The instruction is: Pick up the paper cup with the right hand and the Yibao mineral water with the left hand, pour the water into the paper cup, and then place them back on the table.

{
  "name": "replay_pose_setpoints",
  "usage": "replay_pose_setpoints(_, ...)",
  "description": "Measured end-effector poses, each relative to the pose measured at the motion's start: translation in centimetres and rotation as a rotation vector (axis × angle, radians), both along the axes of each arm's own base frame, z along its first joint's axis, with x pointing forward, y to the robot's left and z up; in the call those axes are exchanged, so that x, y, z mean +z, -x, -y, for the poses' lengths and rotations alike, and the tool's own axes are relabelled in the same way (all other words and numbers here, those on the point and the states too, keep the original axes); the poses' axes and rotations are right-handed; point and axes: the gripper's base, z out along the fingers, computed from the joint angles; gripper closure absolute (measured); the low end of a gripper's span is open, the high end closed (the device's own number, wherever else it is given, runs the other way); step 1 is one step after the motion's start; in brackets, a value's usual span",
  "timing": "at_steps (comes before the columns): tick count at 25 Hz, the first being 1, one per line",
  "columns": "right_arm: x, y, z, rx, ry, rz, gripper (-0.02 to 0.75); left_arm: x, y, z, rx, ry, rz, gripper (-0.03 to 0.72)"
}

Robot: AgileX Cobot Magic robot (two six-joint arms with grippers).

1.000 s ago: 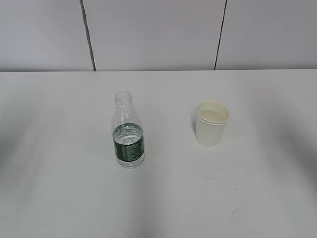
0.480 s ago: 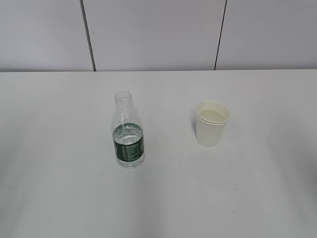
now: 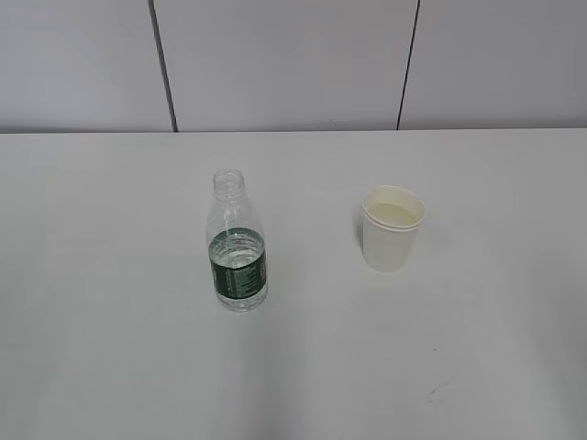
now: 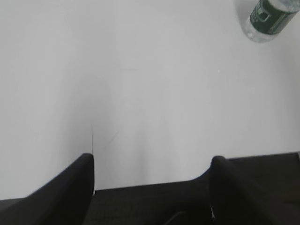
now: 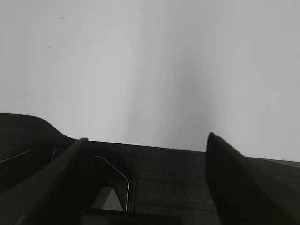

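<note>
The Yibao mineral water bottle (image 3: 238, 243) stands upright and uncapped on the white table (image 3: 110, 275), left of centre, with water in its lower part. Its green-labelled base shows at the top right of the left wrist view (image 4: 269, 16). The cream paper cup (image 3: 393, 227) stands upright to its right, with pale liquid visible inside. Neither arm shows in the exterior view. My left gripper (image 4: 152, 161) is open and empty at the table's near edge, far from the bottle. My right gripper (image 5: 146, 140) is open and empty over bare table; the cup is out of its view.
A grey panelled wall (image 3: 275, 64) with dark seams rises behind the table's far edge. A few tiny dark specks (image 3: 431, 394) mark the tabletop near the front right. The table's near edge (image 4: 154, 183) lies under the left gripper.
Soft shadows on the tabletop at the far left and right have faded. The bottle and the cup have not moved.
</note>
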Motion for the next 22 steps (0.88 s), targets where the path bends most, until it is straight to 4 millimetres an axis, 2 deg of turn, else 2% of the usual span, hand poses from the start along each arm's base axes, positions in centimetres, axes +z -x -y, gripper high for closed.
replay_pose_setpoints(3, -1.4, 1.1, 0.0, 0.000, 0.000, 0.016, 0.153, 0.1, 2.0, 0.0, 0.000, -0.001, 0.118, 0.219)
replay_pose_setpoints(9, -1.4, 2.4, 0.0, 0.000, 0.001, 0.118, 0.153, -0.7, 4.2, 0.0, 0.001, -0.003, 0.252, 0.219)
replay_pose_setpoints(15, -1.6, 3.5, 0.0, 0.000, 0.000, 0.258, 0.153, -1.1, 4.4, 0.0, 0.001, -0.003, 0.277, 0.219)
replay_pose_setpoints(22, -1.5, 6.3, 0.1, 0.000, -0.002, 0.457, 0.153, -1.5, 3.3, 0.0, 0.007, -0.001, 0.340, 0.220)
